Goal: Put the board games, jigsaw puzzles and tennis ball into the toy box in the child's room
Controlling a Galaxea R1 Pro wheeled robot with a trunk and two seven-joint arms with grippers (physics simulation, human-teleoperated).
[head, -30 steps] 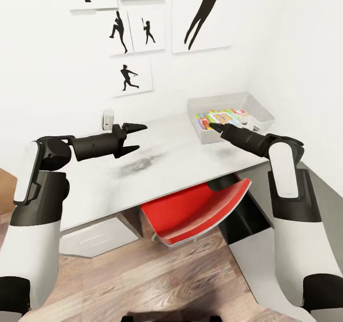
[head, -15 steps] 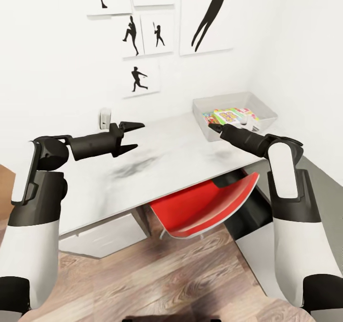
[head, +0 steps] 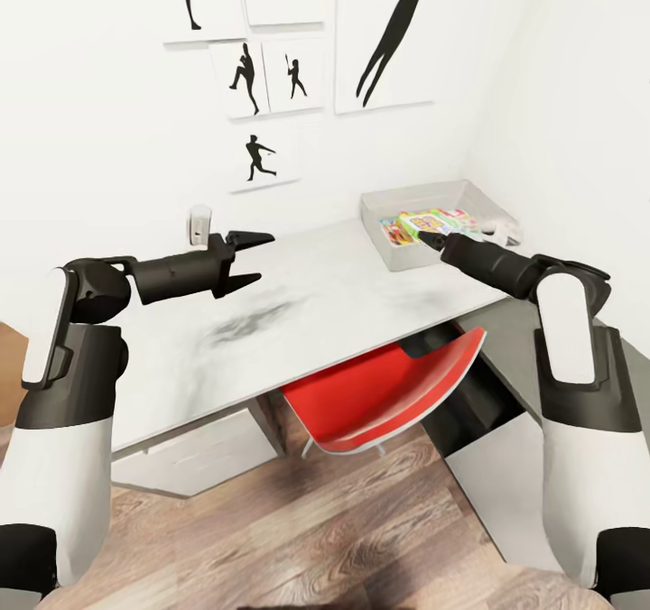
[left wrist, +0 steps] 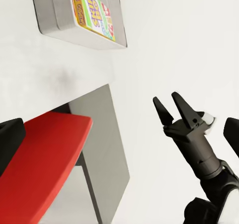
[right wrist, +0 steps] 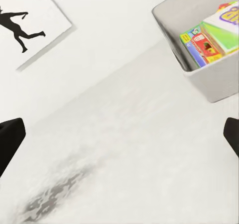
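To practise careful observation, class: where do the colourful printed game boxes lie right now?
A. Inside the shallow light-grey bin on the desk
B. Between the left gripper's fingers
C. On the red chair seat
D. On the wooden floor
A: the colourful printed game boxes lie within the walls of the shallow light-grey bin on the light-grey desk top.

Both arms reached forward — the left gripper [head: 247, 256] hung with jaws spread apart, the right gripper [head: 431, 239] pointed ahead, jaws also spread apart.

Head: I look forward and down over the long light-grey desk top [head: 307, 321] | left wrist: faces across it toward the shallow light-grey toy bin [left wrist: 64, 20] | right wrist: nearer, shares that bin [right wrist: 209, 82].
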